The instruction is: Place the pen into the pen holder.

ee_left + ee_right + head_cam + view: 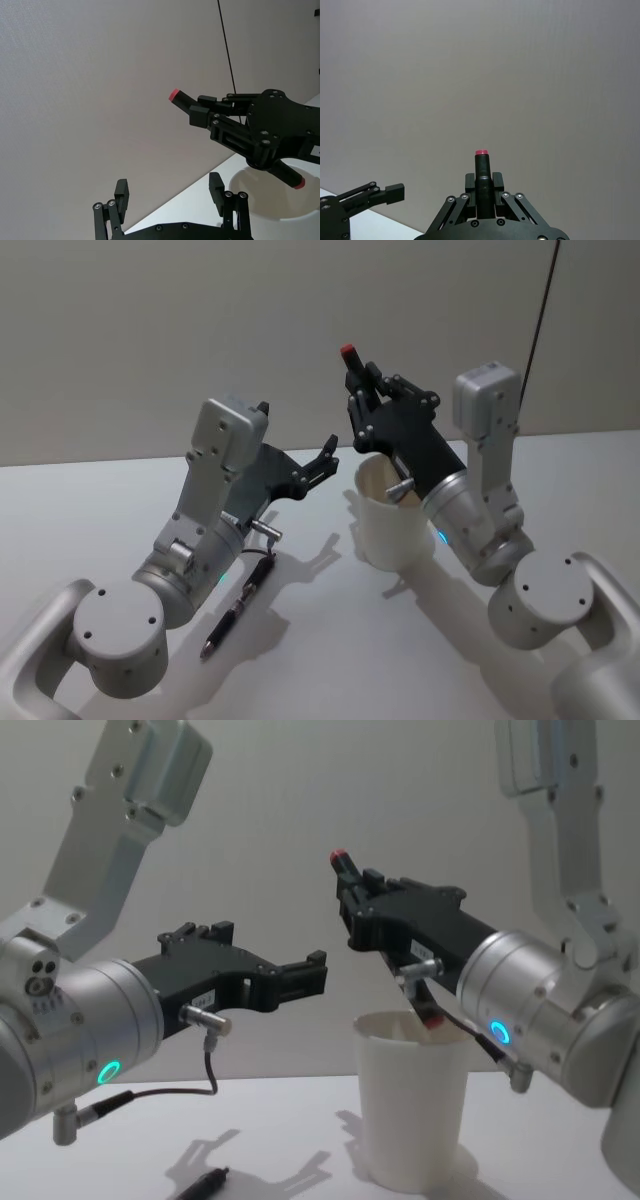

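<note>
I count two pens, one pen holder and my two grippers. My right gripper (362, 388) is clamped on the first pen (181, 98), a black one with red at both ends. I hold it tilted, upper end high in the air. Its lower red end is at the mouth of the pen holder (392, 530), about level with the rolled rim. I cannot tell whether that end is already inside.

The pen holder stands upright on the table (110, 495), in from the far edge and right of the middle, directly under my right gripper.

My left gripper (326, 454) hangs in the air just left of the pen holder, its fingers (121, 193) spread apart with nothing between them.

The second pen (234, 606), dark and slim, lies flat on the table toward the near edge, left of the pen holder and beside my left arm.
</note>
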You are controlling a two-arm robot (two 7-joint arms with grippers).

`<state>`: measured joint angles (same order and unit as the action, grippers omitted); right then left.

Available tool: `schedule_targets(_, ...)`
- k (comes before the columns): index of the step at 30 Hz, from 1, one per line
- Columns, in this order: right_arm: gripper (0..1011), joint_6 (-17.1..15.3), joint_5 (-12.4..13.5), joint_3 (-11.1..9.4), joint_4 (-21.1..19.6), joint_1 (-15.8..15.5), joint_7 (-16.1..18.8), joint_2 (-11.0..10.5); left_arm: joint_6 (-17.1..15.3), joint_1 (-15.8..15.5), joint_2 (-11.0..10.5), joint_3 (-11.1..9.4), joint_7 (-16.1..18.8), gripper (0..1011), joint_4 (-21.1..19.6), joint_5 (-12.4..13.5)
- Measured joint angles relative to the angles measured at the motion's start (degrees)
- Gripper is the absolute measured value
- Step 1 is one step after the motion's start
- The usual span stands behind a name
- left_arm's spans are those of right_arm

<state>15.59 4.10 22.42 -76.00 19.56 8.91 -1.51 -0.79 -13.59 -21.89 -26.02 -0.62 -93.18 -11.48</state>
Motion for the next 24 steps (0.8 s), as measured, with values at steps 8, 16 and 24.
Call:
schedule_targets(8, 187, -0.2, -0.3, 0.1, -0.3, -0.9, -0.1, -0.3, 0.0, 0.0, 0.0, 0.0, 0.0, 1001, 0.0, 0.0)
schedule_targets(16, 187, -0.3, -0.5, 0.2, -0.6, -1.4, -0.2, -0.5, 0.0, 0.0, 0.0, 0.0, 0.0, 1001, 0.0, 0.0)
schedule_targets(24, 271, -0.4, -0.7, 0.2, -0.8, -1.6, -0.3, -0.6, 0.0, 0.0, 0.0, 0.0, 0.0, 1001, 0.0, 0.0)
